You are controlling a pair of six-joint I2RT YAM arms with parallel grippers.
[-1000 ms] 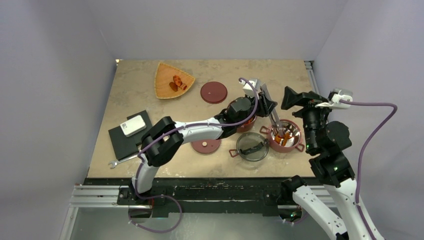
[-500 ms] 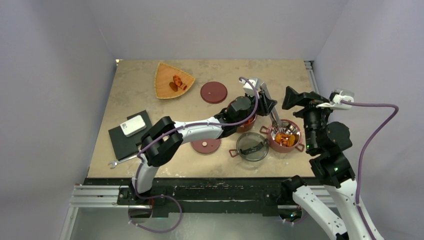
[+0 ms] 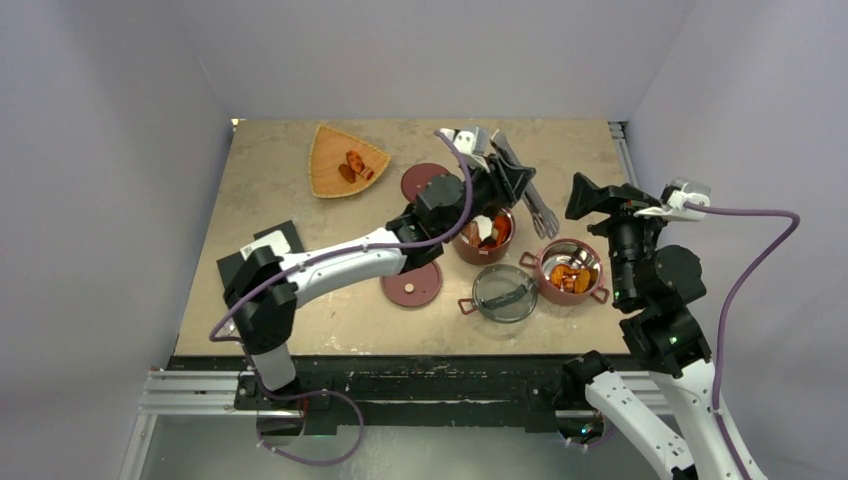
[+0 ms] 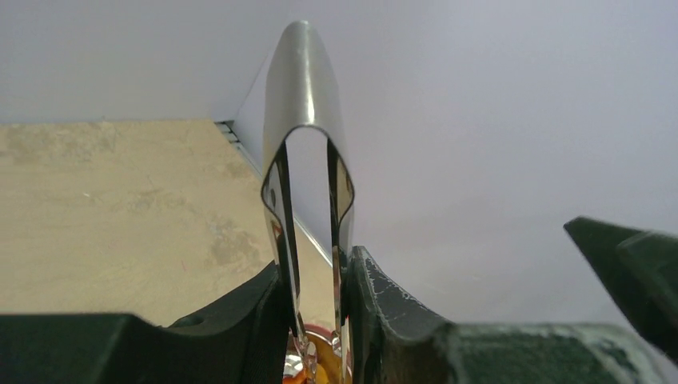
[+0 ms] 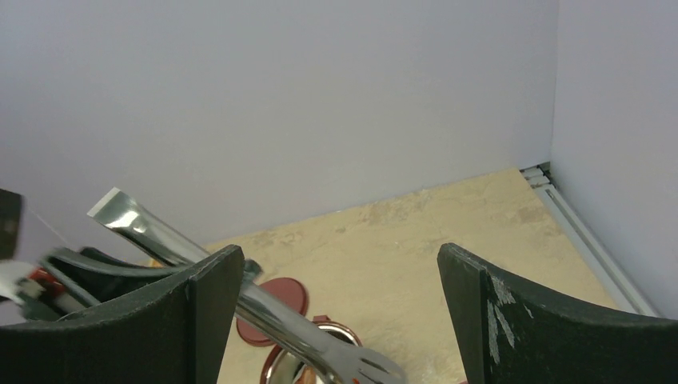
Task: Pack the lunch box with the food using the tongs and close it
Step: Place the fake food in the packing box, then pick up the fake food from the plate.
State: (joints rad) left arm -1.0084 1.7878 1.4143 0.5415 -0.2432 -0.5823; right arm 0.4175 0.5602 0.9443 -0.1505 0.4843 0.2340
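Two uncovered bowls of the lunch box sat closest to the arms, with the clear lid just in front of them. Orange food lay in the bowl just below the right claw, whose jaws stood wide apart and held nothing. The second bowl, holding red and white pieces, sat under the left claw. That claw was clamped on the tongs, their tips pointing down between the two claws. Well to the left of the left claw, an orange tray held more pieces.
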